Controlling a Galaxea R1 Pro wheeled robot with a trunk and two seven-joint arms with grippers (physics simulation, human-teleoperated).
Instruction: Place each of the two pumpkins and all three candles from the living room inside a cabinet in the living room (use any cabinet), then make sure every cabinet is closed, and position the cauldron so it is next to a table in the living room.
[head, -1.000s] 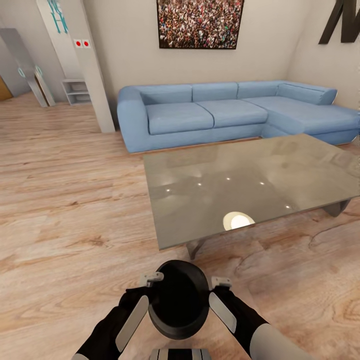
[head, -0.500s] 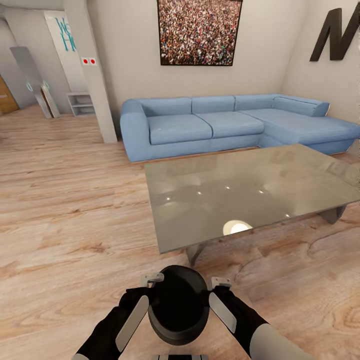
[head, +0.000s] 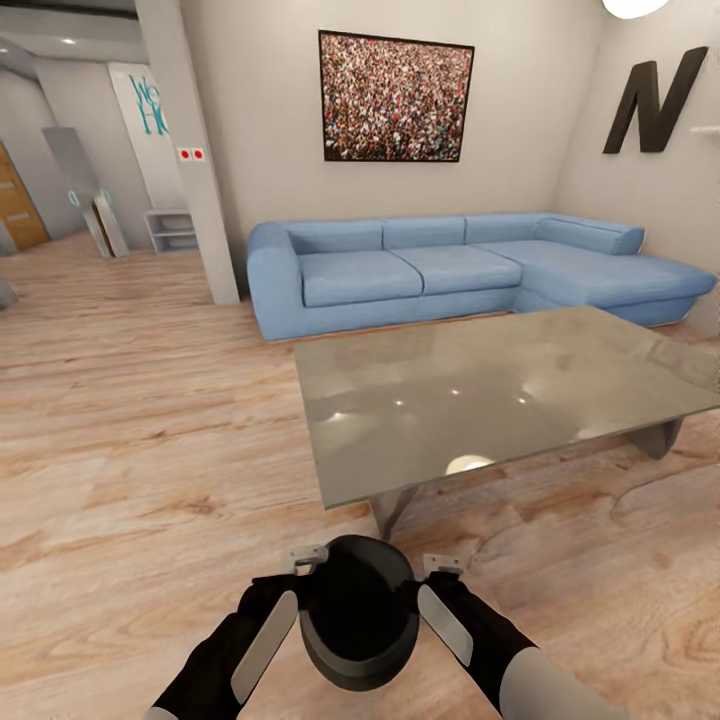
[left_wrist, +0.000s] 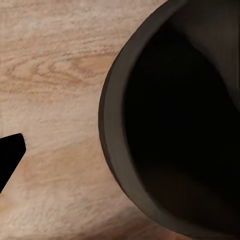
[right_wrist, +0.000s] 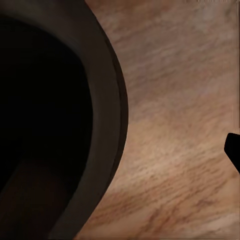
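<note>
A black round cauldron (head: 358, 610) hangs low in front of me in the head view, flanked by my two arms. My left gripper (head: 288, 590) is against its left side and my right gripper (head: 437, 588) against its right. In the left wrist view the cauldron's dark rim (left_wrist: 112, 125) shows with one black fingertip (left_wrist: 10, 155) standing apart from it over the wood floor. The right wrist view shows the rim (right_wrist: 112, 100) and a fingertip (right_wrist: 233, 147) also apart. Each gripper's other finger is hidden. The grey coffee table (head: 480, 390) stands just beyond the cauldron. Pumpkins, candles and cabinet are out of view.
A blue corner sofa (head: 450, 265) lines the wall behind the table. A white pillar (head: 195, 160) rises at the left, with a small white shelf (head: 170, 228) beyond it. Open wood floor (head: 140, 420) stretches to the left of the table.
The head view has tilted upward, so more of the wall and ceiling shows. The cauldron and both grippers keep the same place in the picture.
</note>
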